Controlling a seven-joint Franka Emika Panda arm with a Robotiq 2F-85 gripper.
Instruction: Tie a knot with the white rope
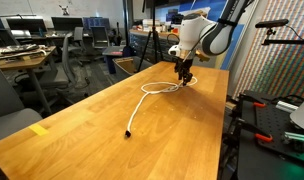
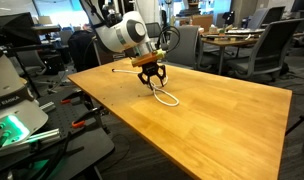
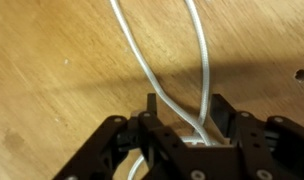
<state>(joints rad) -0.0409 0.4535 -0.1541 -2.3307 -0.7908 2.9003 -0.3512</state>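
Two black fingers (image 3: 154, 108) of the gripper (image 3: 186, 112) stand apart in the wrist view, with bare wood showing in the gap between them. Two strands of the white rope (image 3: 204, 70) run down into that gap and draw together close to the right-hand finger; whether either pad touches the cord I cannot tell. In both exterior views the gripper (image 1: 184, 72) (image 2: 152, 80) points down at a slight tilt, low over the wooden table (image 1: 92, 130) (image 2: 232, 110), near the far end of the tabletop. From beneath it the white rope (image 1: 138, 108) curves out in a flat loop on the wood, then trails away towards the table's middle and ends in a small dark tip (image 1: 128, 131). In an exterior view the loop (image 2: 168, 98) lies just beside the fingers. A yellow tape mark (image 1: 39, 129) sits near the table's edge, well apart from the cord. Office chairs (image 2: 260, 48) stand behind the table.
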